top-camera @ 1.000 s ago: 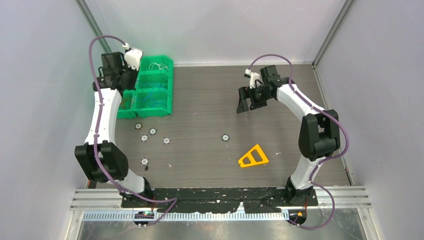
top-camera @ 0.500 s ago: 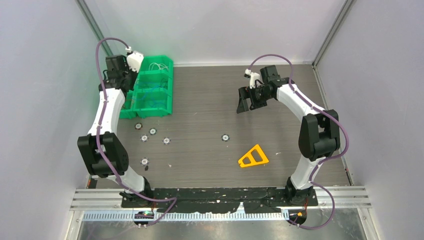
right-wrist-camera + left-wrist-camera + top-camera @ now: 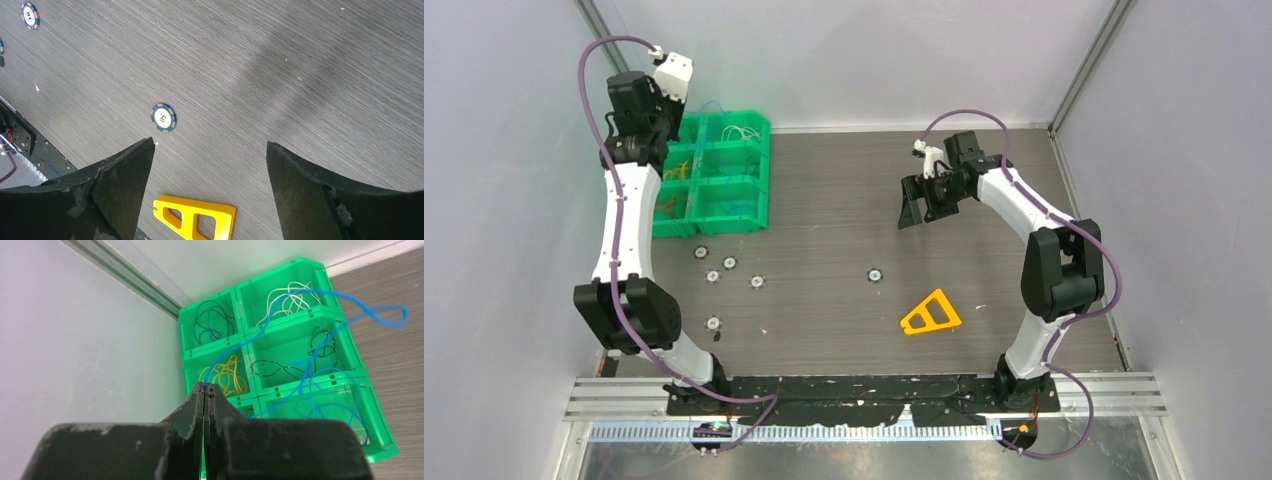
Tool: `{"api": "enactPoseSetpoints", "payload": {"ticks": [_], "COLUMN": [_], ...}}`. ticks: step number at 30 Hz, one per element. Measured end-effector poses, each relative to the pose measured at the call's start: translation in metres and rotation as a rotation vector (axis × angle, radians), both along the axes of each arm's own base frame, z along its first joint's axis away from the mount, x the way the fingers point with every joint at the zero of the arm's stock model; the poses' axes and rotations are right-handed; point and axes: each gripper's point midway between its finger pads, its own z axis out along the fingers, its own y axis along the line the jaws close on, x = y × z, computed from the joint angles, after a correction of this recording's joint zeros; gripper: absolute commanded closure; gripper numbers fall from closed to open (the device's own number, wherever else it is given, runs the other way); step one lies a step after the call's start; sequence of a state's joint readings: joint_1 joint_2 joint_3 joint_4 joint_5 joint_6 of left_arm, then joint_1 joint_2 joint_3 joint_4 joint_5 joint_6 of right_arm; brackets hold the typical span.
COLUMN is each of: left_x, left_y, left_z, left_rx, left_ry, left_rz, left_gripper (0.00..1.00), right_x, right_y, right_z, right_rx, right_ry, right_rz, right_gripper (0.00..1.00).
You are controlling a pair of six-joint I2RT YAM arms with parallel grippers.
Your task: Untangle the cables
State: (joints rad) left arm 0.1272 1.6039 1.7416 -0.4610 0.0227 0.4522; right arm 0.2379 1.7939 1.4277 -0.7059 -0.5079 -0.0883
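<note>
Left gripper (image 3: 205, 387) pinching blue cable (image 3: 262, 329) by its end, rest trailing over green bin (image 3: 375, 452) (right gripper (image 3: 210, 150) spread)

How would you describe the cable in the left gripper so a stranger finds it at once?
Find the green bin in the far left corner of the table. A blue cable rises from it into the shut left gripper. Only it is lifted; white, black and yellow cables lie inside.
</note>
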Motion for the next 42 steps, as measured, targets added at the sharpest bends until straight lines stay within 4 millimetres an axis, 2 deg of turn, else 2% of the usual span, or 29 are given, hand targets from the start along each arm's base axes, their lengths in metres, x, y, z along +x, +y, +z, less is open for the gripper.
{"api": "enactPoseSetpoints", "payload": {"ticks": [3,7,12,15,17,23,28,31,37,42], "left_x": [0.002,0.008,0.005,-0.001,-0.002,-0.004,-0.017,-0.022,-0.024,-0.009], "left_y": [-0.002,-0.003,0.005,0.011,0.013,0.011,0.016,0.016,0.000,-0.026], "left_z": [-0.014,-0.050,-0.126,-0.159,-0.165,-0.158,-0.146,-0.147,-0.174,-0.221], "left_rx": [-0.008,-0.016,-0.001,-0.006,-0.006,0.028,0.154,0.216,0.311,0.368], "left_ry": [0.028,0.084,0.213,0.284,0.299,0.291,0.310,0.339,0.448,0.575], "left_rz": [-0.014,-0.022,-0.015,-0.009,-0.013,-0.133,-0.228,-0.269,-0.358,-0.403], "left_gripper": [1.00,1.00,1.00,1.00,1.00,1.00,1.00,1.00,1.00,1.00], "right_x": [0.000,-0.001,-0.001,-0.001,-0.001,-0.002,-0.003,-0.003,-0.004,-0.004], "right_y": [0.000,0.000,-0.001,-0.001,-0.001,-0.001,-0.002,-0.002,-0.002,-0.002], "right_z": [0.000,0.000,0.000,-0.001,-0.001,-0.001,-0.001,-0.001,-0.002,-0.002], "right_rx": [-0.001,-0.003,-0.005,-0.006,-0.006,-0.008,-0.009,-0.010,-0.011,-0.012], "right_ry": [0.001,0.003,-0.001,-0.001,-0.001,0.001,0.004,0.005,0.008,0.011], "right_rz": [0.001,0.004,0.009,0.009,0.011,0.011,0.012,0.013,0.013,0.013], "right_gripper": [0.11,0.12,0.12,0.12,0.12,0.12,0.12,0.12,0.12,0.12]}}
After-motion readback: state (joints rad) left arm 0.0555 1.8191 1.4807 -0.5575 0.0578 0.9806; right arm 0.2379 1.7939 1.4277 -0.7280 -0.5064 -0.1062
